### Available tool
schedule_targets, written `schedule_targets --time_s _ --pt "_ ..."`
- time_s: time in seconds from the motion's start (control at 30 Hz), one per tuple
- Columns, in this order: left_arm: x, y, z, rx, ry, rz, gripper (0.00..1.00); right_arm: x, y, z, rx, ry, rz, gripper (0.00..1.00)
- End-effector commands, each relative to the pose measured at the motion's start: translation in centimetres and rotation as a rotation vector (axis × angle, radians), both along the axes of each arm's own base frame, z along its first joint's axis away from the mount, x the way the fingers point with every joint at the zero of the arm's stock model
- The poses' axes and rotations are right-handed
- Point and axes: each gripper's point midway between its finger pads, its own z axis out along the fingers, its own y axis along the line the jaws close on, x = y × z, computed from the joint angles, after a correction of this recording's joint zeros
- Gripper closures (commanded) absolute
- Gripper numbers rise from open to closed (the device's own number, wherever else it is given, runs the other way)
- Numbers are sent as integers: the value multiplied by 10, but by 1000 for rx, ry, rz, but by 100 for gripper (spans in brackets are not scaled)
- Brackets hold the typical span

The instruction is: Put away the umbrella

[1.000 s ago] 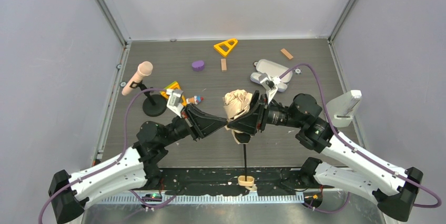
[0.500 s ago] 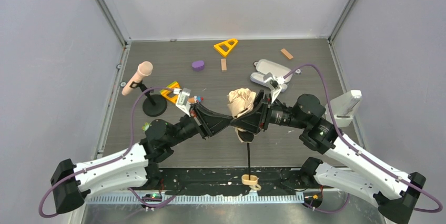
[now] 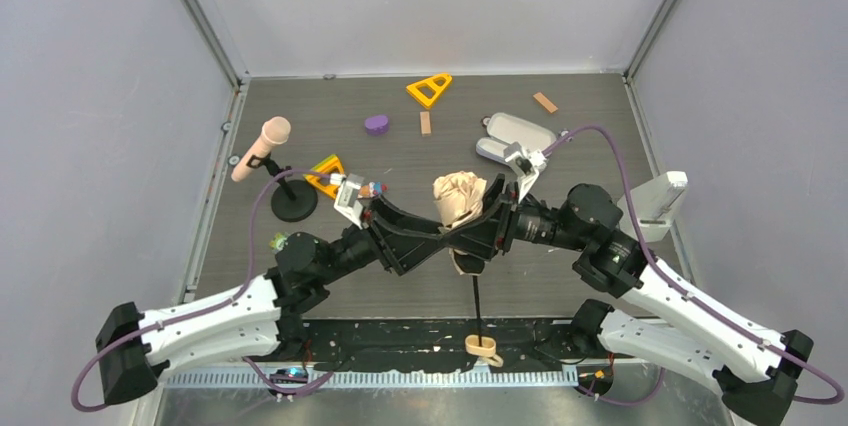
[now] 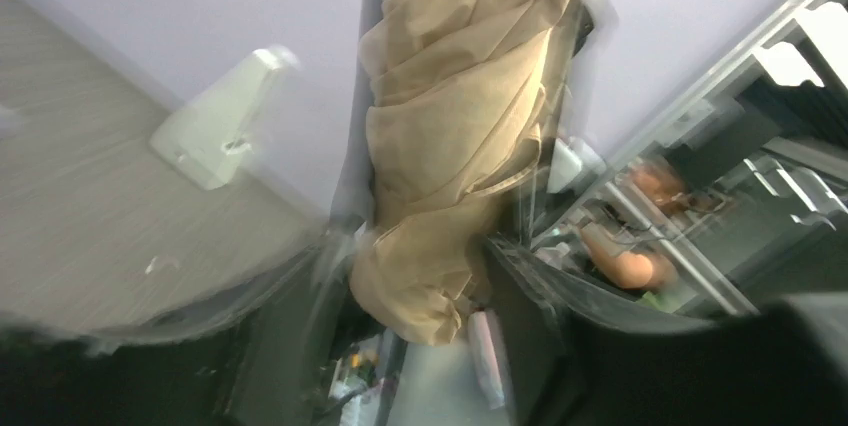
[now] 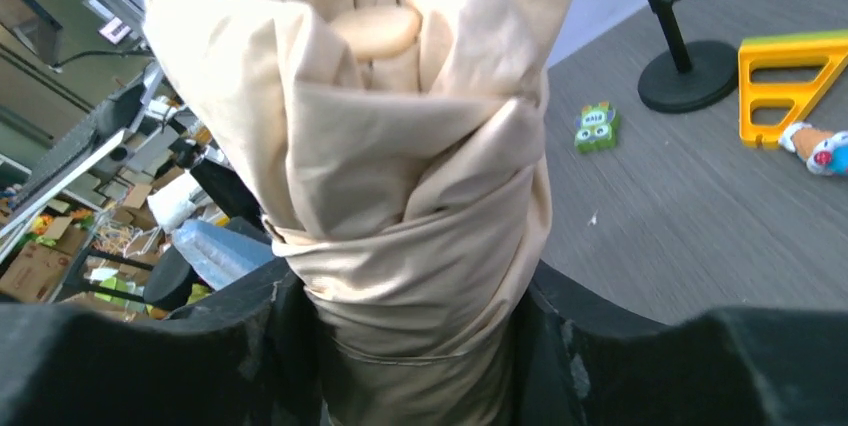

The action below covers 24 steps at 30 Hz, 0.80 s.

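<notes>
The umbrella is held upright above the middle of the table, its beige canopy bunched and folded. Its thin black shaft hangs down to the tan handle over the near edge. My right gripper comes in from the right and is shut on the canopy's lower part; in the right wrist view the fabric is squeezed between both fingers of the right gripper. My left gripper meets it from the left. In the blurred left wrist view its jaws stand apart around the canopy's lower end.
A pink-headed microphone on a black stand is at the left. A lavender-grey case lies at the back right. Yellow triangles, a purple piece, wooden blocks and a small toy are scattered around.
Both arms and the umbrella have shifted slightly to the right. The left gripper's jaws have parted from shut to standing apart around the canopy.
</notes>
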Motion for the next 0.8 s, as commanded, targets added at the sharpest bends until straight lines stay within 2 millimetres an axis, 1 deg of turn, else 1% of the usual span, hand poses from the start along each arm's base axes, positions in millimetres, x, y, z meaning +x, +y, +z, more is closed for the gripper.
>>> schedule_targets --time_s 0.0,0.07,0.2,0.27,0.33,0.43,0.53,0.6,0.63,0.7,0.77 --pt "19 25 -57 211 43 134 24 -9 -11 51 122 -152 -5 94" --pt "21 40 -65 265 28 176 18 -10 -12 53 124 -164 -4 94" --pt "24 68 -79 335 24 240 10 -12 -13 55 130 -174 1 94" --pt "23 78 -78 340 10 253 7 -13 -12 55 132 -175 10 94" --pt "20 81 -72 342 -10 238 4 -15 -11 54 130 -176 24 94" --pt "12 74 -46 317 -75 175 1 -15 -8 47 107 -176 40 94" --pt "2 62 -13 274 -148 92 0 -15 0 29 47 -170 82 94" --pt "-5 55 13 224 -199 43 1 -20 7 17 17 -160 140 94" --pt "-7 52 23 205 -216 23 0 -25 10 14 13 -163 176 94" --pt "-10 44 38 176 -239 -26 0 -31 19 3 -13 -154 238 94" --pt "-11 37 44 167 -242 -61 0 -39 26 -3 -31 -158 293 94"
